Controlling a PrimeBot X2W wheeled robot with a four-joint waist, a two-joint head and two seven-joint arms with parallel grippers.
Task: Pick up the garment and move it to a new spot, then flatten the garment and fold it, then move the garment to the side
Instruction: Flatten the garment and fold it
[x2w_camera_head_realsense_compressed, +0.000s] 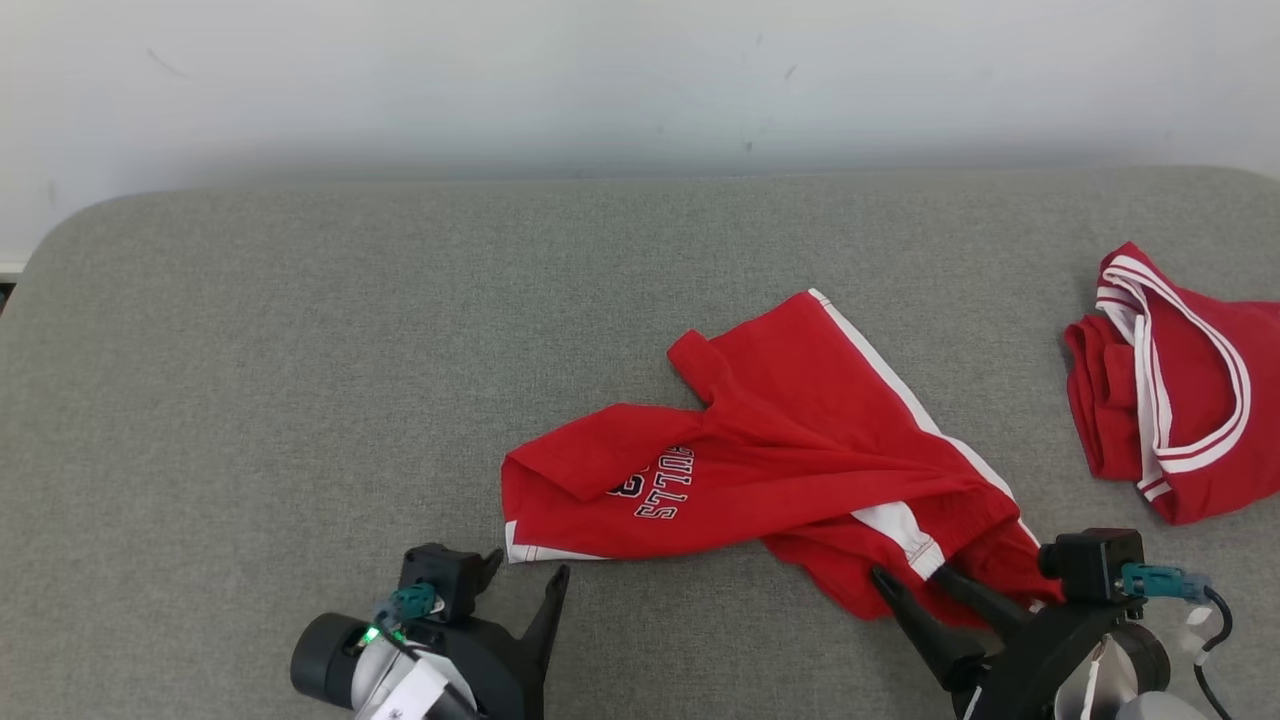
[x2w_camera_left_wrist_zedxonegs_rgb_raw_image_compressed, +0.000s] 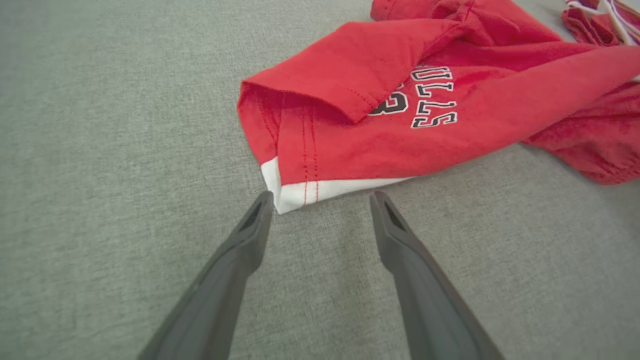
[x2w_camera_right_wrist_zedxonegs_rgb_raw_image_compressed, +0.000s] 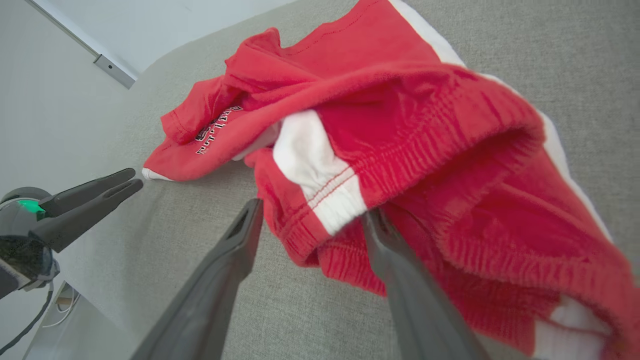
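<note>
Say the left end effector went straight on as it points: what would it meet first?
Probably the white hem corner of the red shorts, lying just beyond the open fingertips of the left end effector, though depth is uncertain.

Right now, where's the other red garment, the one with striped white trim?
In the head view the trimmed garment lies at the far right of the grey surface, apart from the red shorts and up-view of the right pincer.
</note>
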